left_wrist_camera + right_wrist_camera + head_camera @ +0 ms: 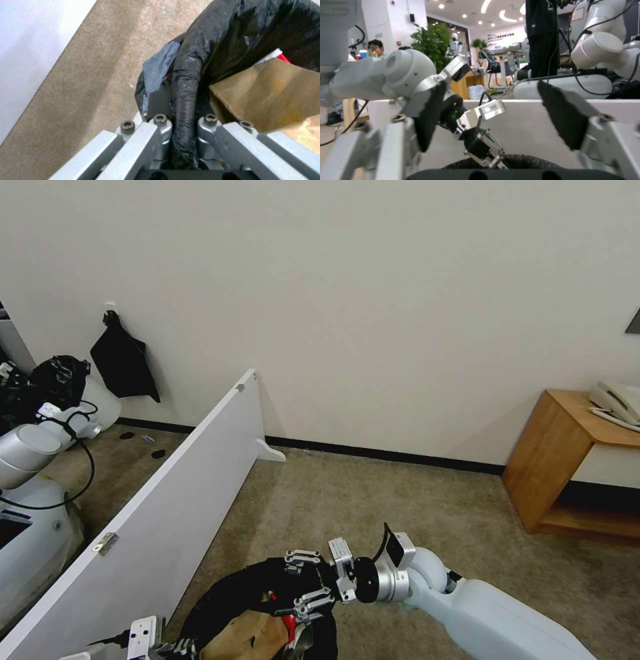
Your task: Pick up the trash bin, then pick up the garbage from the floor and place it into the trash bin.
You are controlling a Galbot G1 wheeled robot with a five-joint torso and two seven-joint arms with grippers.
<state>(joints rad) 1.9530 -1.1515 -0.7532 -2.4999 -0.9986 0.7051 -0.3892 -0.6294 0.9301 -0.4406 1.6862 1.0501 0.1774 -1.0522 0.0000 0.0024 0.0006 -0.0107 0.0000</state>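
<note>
- The bin [267,607] hung low in front of the robot, its black bag [213,50] crinkled over the rim, above the carpet [413,500] beside the white panel [167,513].
- The left end effector [181,130] was clenched on the bin's rim, a fold of the bag pinched between its fingers [160,125].
- Inside the bin lay a sheet of brown cardboard [273,92], with a bit of red litter [288,625] next to it.
- The right end effector [305,583] hovered over the bin's mouth, its fingers [566,117] spread wide and gripping nothing.
- From the right wrist, the left end effector [486,152] could be seen at the bin's dark rim, with the white panel behind it.
- A wooden side table [567,460] with a telephone [617,403] on its tabletop stood against the wall, well apart from the bin.
</note>
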